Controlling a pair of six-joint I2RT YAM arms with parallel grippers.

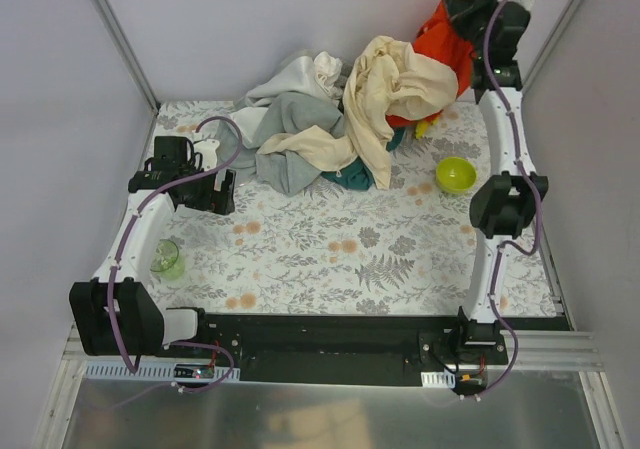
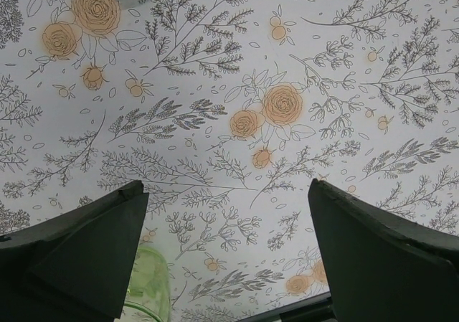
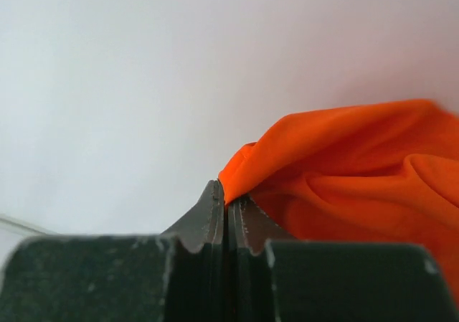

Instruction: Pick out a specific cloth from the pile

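The bright orange-red cloth (image 1: 440, 44) hangs at the far right, lifted above the table, its lower part still against the pile (image 1: 330, 119) of cream-beige, grey, white and teal garments. My right gripper (image 1: 462, 11) is shut on a fold of the cloth (image 3: 344, 171); the wrist view shows the jaws (image 3: 228, 200) pinched together on the orange fabric. My left gripper (image 1: 222, 191) is open and empty, low over the floral table at the left; its wrist view shows the two fingers (image 2: 86, 243) wide apart.
A green bowl (image 1: 455, 174) sits at the right near the pile. A small yellow item (image 1: 424, 126) lies under the cloth's edge. A clear green cup (image 1: 167, 260) stands by the left arm, also in the left wrist view (image 2: 147, 286). White walls enclose the table.
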